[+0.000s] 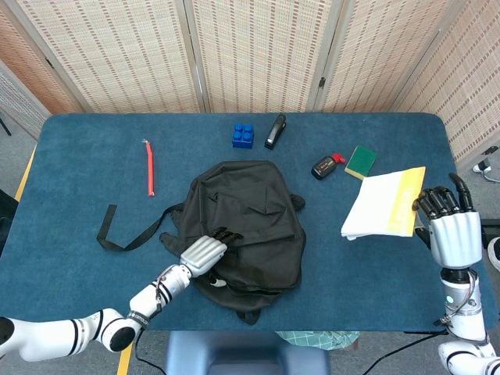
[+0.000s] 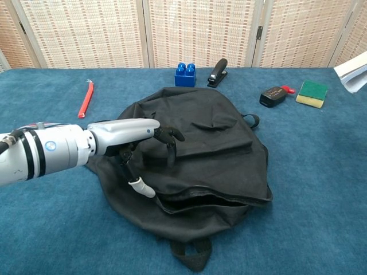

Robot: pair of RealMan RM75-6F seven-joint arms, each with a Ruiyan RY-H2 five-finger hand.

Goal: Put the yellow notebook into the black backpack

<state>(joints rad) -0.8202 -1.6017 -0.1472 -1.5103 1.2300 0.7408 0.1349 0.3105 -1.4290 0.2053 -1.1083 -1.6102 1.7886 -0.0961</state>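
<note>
The black backpack (image 1: 254,211) (image 2: 218,152) lies flat in the middle of the blue table. My left hand (image 1: 205,254) (image 2: 129,134) is on its near left side, fingers curled over the top layer of fabric and thumb underneath, not yet gripping it; a gap shows along the bag's near edge. The yellow notebook (image 1: 387,205), white pages upward with a yellow cover edge, is held above the table's right side by my right hand (image 1: 453,230). In the chest view only a corner of the notebook (image 2: 355,71) shows at the right edge.
Behind the backpack stand a blue brick (image 1: 243,135) and a black stapler (image 1: 275,130). A black device with a red cap (image 1: 324,166) and a green sponge (image 1: 360,160) lie at back right. A red stick (image 1: 149,169) lies left; the backpack strap (image 1: 125,233) trails left.
</note>
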